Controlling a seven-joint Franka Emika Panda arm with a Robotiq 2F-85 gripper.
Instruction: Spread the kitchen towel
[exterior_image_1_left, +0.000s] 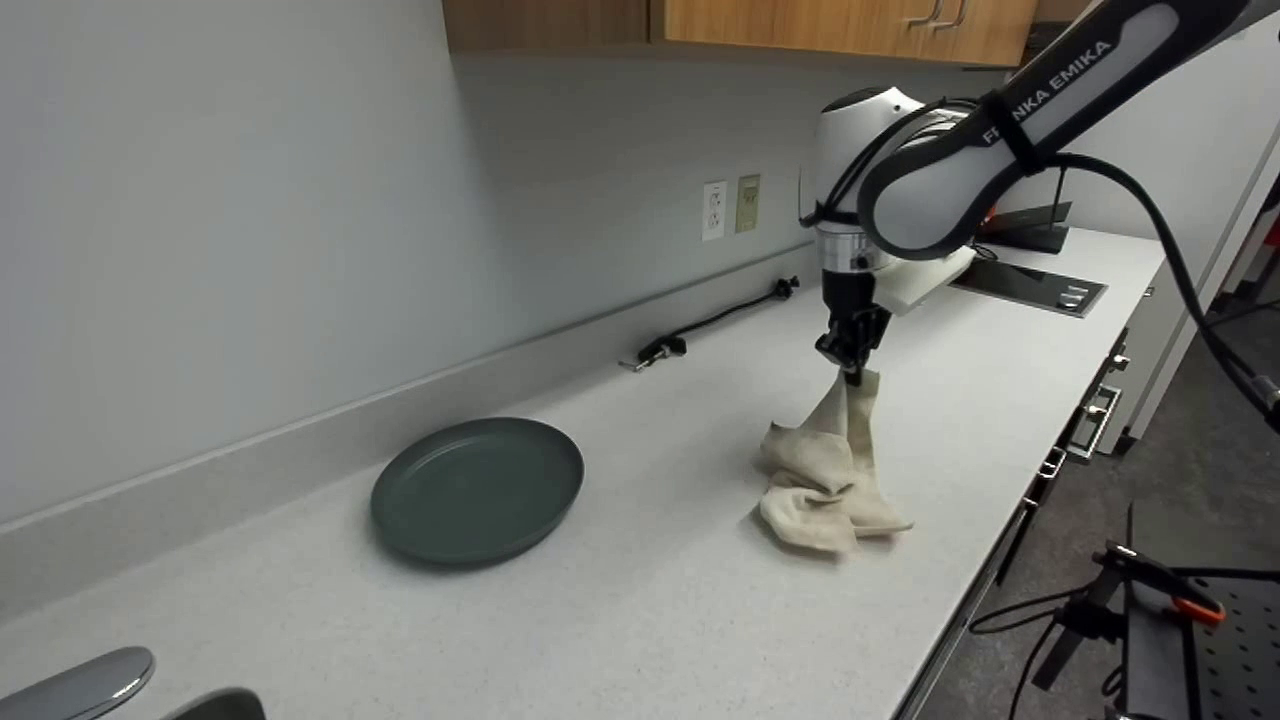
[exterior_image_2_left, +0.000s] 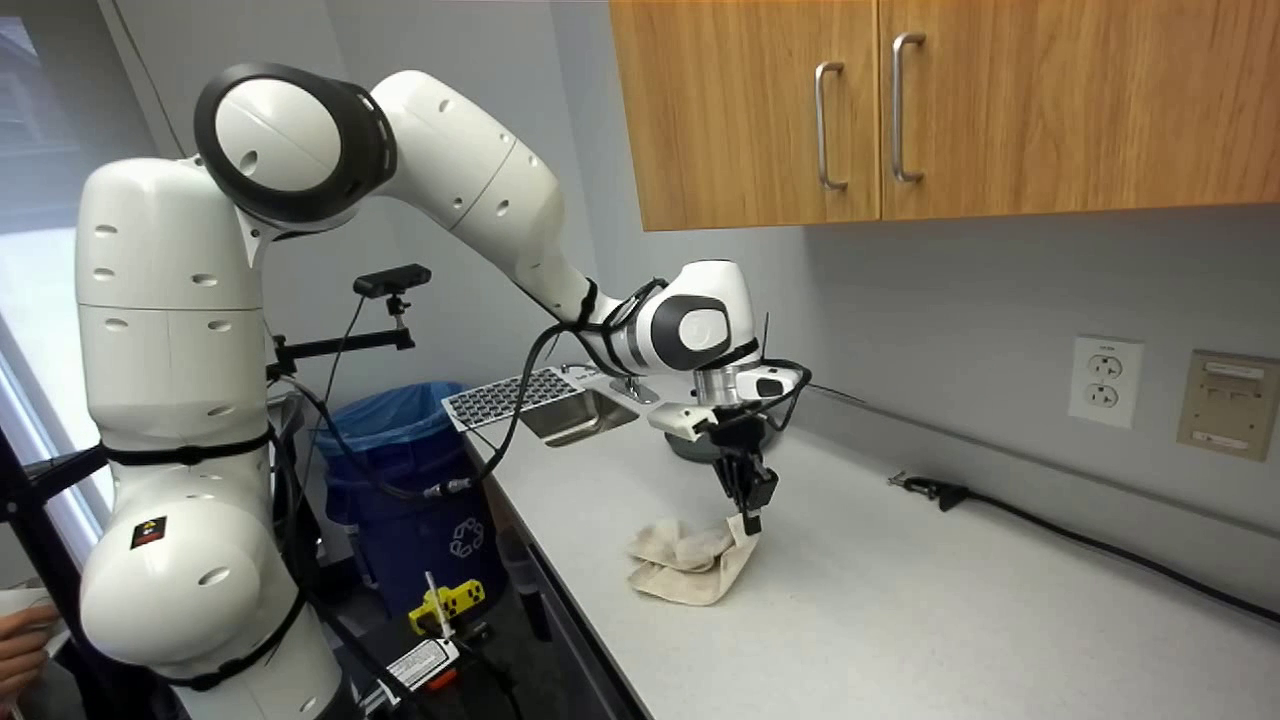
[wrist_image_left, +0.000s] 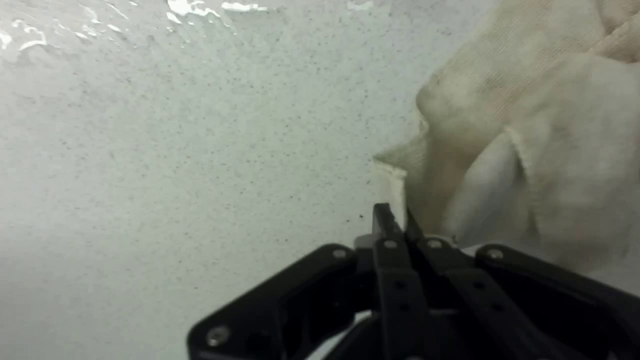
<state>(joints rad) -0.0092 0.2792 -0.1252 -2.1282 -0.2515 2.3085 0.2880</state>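
At the far left of an exterior view a grey metal tap reaches in, partly cut off; just beside it shows a dark rounded edge, too little in sight to name; next comes a round dark grey-green plate, lying flat on the pale speckled bench, close to the wall; further right a black cable lies near the foot of that wall, below a white socket and a tan wall plate, while a wooden cabinet hangs overhead; then the kitchen towel, well apart from the plate, sits on the bench in loose, crumpled cream-beige folds, one corner standing up in a narrow peak; the black pincer, pointing down, is pinching the top of that peak; in the wrist view the hemmed edge runs in between the pincer's tips, the bulk of the towel bunched to the right of them, speckled bench to the left; the white-and-black robot arm bends above the pincer and slants up towards the right; behind it a black glass panel is set in the bench; metal drawer handles project below the bench's front edge; at the far right, low down, is a dark perforated surface, with an orange-tipped clamp at its edge.
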